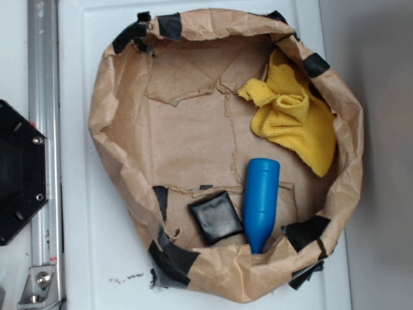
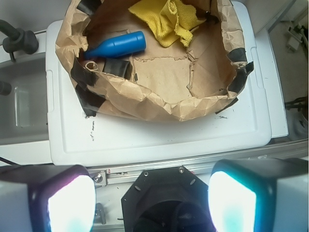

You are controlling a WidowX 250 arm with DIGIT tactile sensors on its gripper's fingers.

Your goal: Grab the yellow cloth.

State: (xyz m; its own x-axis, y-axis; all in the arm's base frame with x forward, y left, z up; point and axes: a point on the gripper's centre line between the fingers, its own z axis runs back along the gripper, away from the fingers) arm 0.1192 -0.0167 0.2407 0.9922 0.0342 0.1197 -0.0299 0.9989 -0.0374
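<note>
Gripper (image 2: 150,203) has its jaws spread wide, holding nothing. The wrinkly bright yellow terry cloth (image 2: 166,19) sits well ahead of it, inside the crumpled brown paper basin (image 2: 159,99), beside a blue bottle-shaped thing (image 2: 116,46).

No text, label, brand, number or sign can be read in either view. The brown paper (image 1: 193,129) lining my work area carries only creases and black tape (image 1: 171,258), no print. The blue bottle-shaped object (image 1: 261,200) and the yellow cloth (image 1: 290,116) are plain. Small dark specks on the white surface (image 1: 97,258) near the paper's edge are smudges rather than letters.
</note>
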